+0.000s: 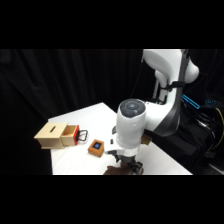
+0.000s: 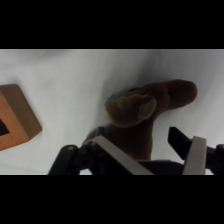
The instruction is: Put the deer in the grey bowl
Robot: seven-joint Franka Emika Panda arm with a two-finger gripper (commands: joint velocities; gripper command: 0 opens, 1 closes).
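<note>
The deer (image 2: pixel 145 112) is a dark brown plush with a tan patch, lying on the white table (image 2: pixel 65 80). In the wrist view its body sits between my fingers. My gripper (image 2: pixel 152 152) is open and low over it. The left finger (image 2: pixel 114 152) is against the deer's side, while a strip of table shows between the deer and the right finger (image 2: pixel 192 150). In the side view the gripper (image 1: pixel 124 169) is down at the table's front edge, and the deer (image 1: pixel 112 171) shows only as a dark patch beside it. The grey bowl is out of view.
A tan wooden box (image 1: pixel 56 135) with an orange-red front stands at the table's left edge. A small orange-brown block (image 1: pixel 96 148) with a dark top lies between the box and the gripper, and the block (image 2: pixel 15 117) also shows at the wrist view's left edge.
</note>
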